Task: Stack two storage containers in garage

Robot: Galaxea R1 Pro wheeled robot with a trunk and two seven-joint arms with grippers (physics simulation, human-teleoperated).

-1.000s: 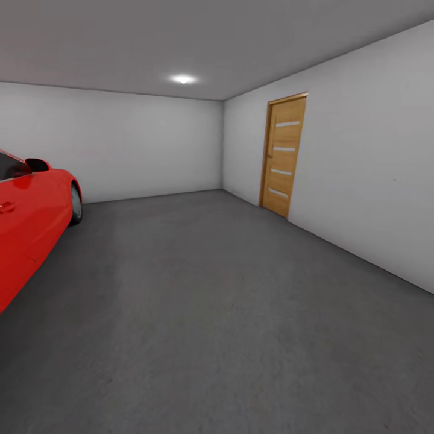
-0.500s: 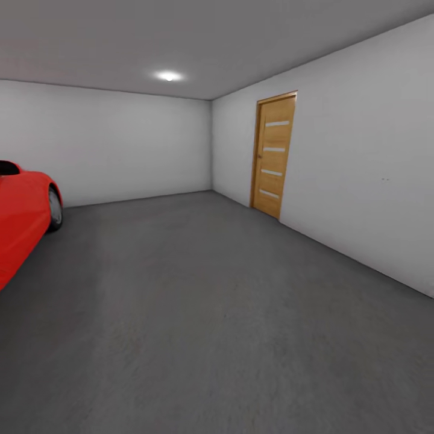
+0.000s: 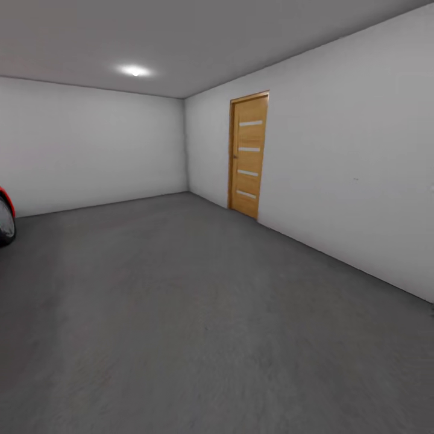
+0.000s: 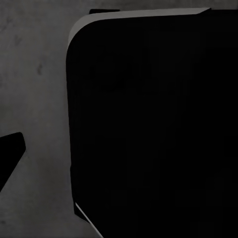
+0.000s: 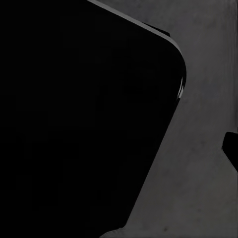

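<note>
From the head camera, the garage point(image 3: 90, 144) is a bare room with smooth, matte white-grey walls and a flat grey ceiling carrying one round glowing light point(image 3: 135, 70). The floor point(image 3: 181, 313) is dark grey, rough and faintly mottled like concrete, spreading wide to the base of the walls. One wooden door point(image 3: 248, 155) stands shut in the right-hand wall, tall and rectangular, honey-coloured with four pale horizontal stripes. At the far left edge one sliver of a red car point(image 3: 5, 216) shows: a glossy red curve over a dark rounded wheel.

In the left wrist view, a large black slab with a rounded corner and a thin pale edge point(image 4: 148, 124) covers most of the picture; beside it lies speckled grey floor point(image 4: 34, 89), and one small black wedge point(image 4: 9, 153) pokes in at the border. Whether the left gripper is wide or narrow cannot be told.

In the right wrist view, a similar black rounded-corner shape point(image 5: 84, 114) sits against grey concrete floor point(image 5: 203, 188), with one small dark piece point(image 5: 231, 148) at the edge. The right gripper's opening cannot be told either.
</note>
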